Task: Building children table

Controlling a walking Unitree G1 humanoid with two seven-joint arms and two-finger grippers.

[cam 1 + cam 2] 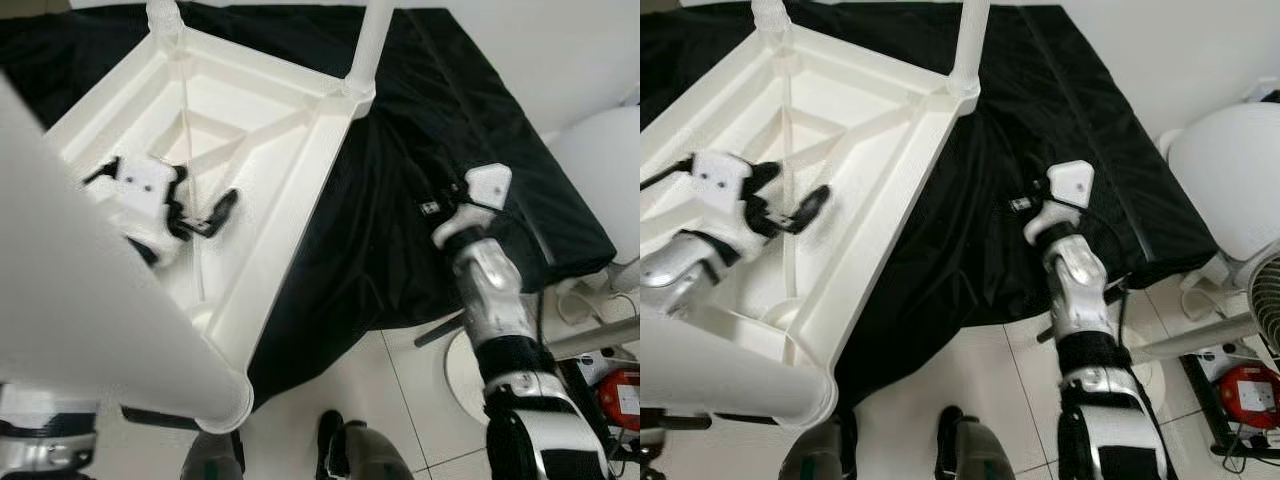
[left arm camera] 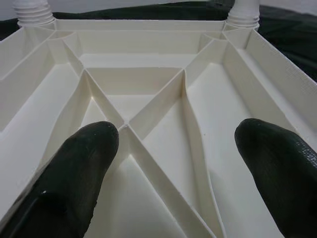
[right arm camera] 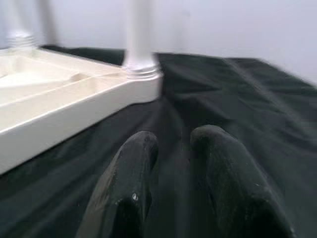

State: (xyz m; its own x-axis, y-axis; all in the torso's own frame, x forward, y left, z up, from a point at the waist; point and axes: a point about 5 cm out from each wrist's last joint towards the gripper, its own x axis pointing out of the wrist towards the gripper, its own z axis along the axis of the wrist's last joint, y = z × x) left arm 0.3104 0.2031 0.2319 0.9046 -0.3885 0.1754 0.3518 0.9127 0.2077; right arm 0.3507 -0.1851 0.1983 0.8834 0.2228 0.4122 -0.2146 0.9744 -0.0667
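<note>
Table (image 1: 270,150) lies upside down on the black cloth (image 1: 420,200), legs up — ready for fitting. Left gripper (image 1: 205,215) spread inside its ribbed underside, not holding it. Right gripper (image 3: 173,163) nearly closed, empty — moving over cloth.

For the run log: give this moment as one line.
left claw open over upturned table ribs | right claw nearly shut above black cloth

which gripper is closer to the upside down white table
Left. The left gripper hovers open inside the ribbed underside of the table, over its cross ribs. The right gripper is off to the table's right, over the black cloth, apart from it.
</note>
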